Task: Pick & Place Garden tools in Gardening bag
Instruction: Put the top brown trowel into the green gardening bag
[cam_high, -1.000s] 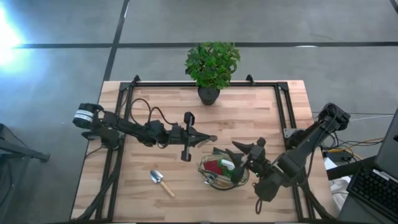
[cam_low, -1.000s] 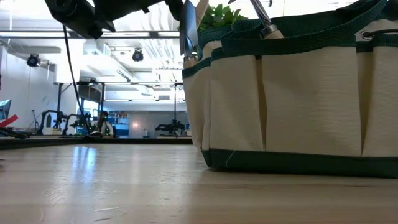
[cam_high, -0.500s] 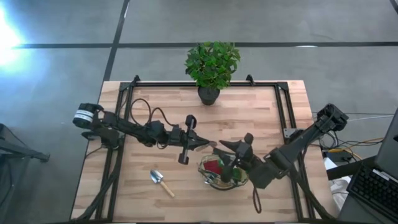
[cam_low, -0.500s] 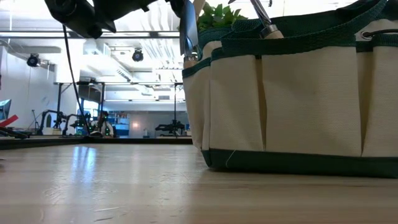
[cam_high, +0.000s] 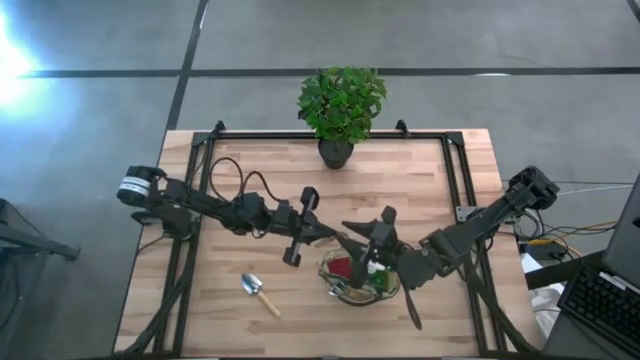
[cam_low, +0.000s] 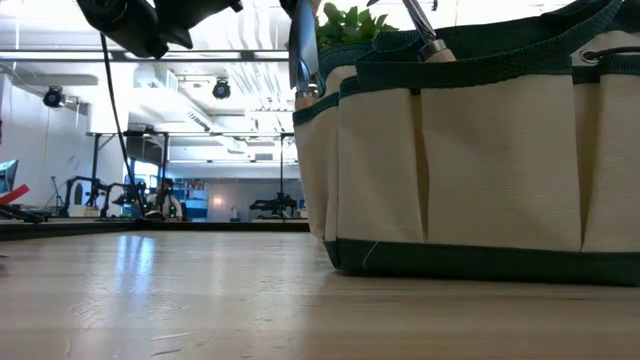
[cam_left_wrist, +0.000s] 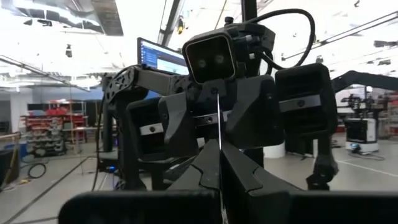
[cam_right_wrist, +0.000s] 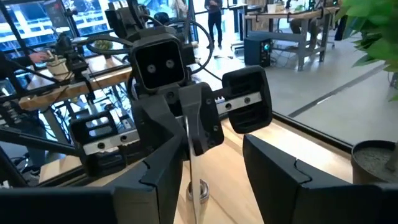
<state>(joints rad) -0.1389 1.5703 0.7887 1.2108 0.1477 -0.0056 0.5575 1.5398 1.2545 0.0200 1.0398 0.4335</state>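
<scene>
Only the overhead view shows a trowel (cam_high: 260, 295) lying on the tabletop (cam_high: 400, 170), at 9 o'clock from the bag (cam_high: 358, 281). The left hand (cam_high: 335, 232) is pinched together on a thin tool blade (cam_left_wrist: 219, 134). The right hand (cam_high: 355, 238) stands apart around that blade, above the bag.

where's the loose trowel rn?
High view: the trowel lies flat on the table's near-left part, left of the bag, below the left gripper.

potted plant (cam_high: 340, 105) | upright | table's (cam_high: 400, 170) far edge, centre

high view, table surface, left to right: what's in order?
Trowel lying loose → left end effector → gardening bag → right end effector above the bag. Plant left out; it overlaps these.
</scene>
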